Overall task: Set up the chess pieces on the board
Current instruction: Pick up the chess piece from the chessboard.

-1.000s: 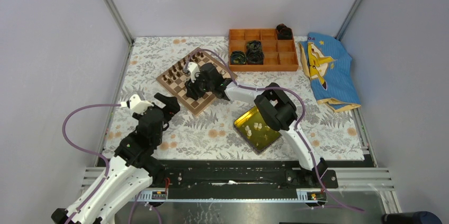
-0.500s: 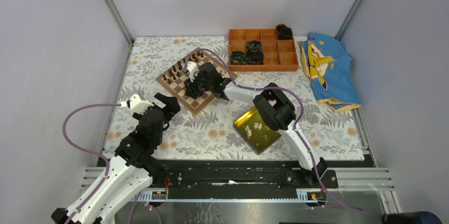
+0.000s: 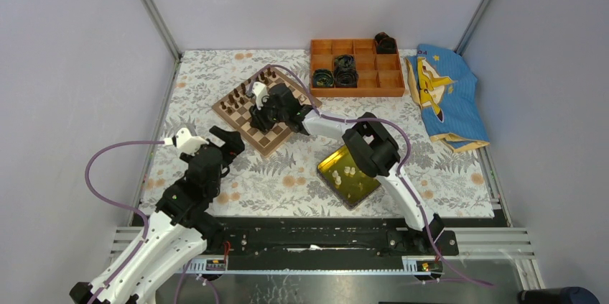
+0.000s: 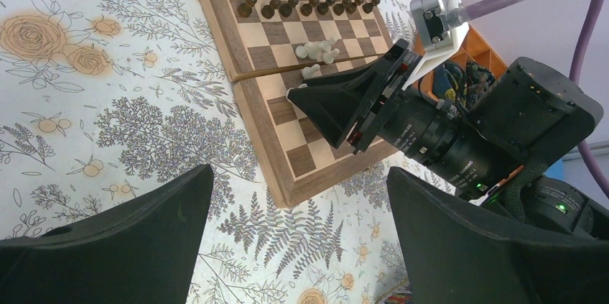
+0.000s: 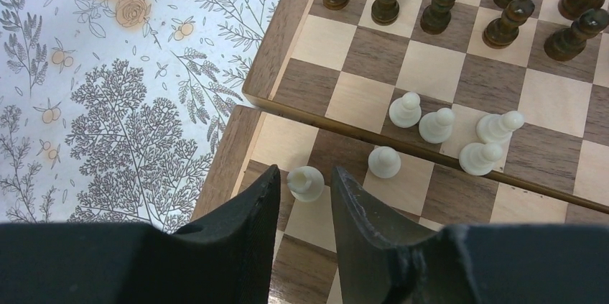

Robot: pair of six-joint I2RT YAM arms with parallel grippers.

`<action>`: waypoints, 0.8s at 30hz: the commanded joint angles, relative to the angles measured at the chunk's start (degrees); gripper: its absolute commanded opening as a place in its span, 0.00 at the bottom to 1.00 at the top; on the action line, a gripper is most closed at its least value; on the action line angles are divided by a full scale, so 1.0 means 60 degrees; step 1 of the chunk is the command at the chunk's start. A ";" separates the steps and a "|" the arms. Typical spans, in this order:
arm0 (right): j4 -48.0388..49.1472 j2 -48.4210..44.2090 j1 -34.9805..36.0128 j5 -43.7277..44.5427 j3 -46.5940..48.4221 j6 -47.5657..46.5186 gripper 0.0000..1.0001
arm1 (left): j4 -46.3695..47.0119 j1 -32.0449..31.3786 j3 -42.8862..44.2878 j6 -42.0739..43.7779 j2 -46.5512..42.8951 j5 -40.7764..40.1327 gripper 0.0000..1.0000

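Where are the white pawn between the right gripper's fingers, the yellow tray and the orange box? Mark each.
white pawn (image 5: 305,182), right wrist view, its rounded head.
yellow tray (image 3: 330,164), top view, bare floor near left corner.
orange box (image 3: 359,92), top view, its near wall.

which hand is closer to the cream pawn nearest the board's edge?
Right. The right hand straddles that pawn on the board, a finger each side. The left hand hangs open off the board, over the floral cloth.
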 commanded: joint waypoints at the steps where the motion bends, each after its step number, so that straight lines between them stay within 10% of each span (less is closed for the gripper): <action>1: 0.0149 0.0095 0.0077 -0.0121 0.0508 -0.0033 0.38 | 0.0046 -0.0040 -0.0100 -0.0139 0.0008 -0.0171 0.99; 24: 0.0430 -0.0211 0.0090 -0.0061 0.0048 -0.0148 0.13 | 0.0047 -0.0050 -0.0173 -0.0178 -0.0088 -0.0139 0.99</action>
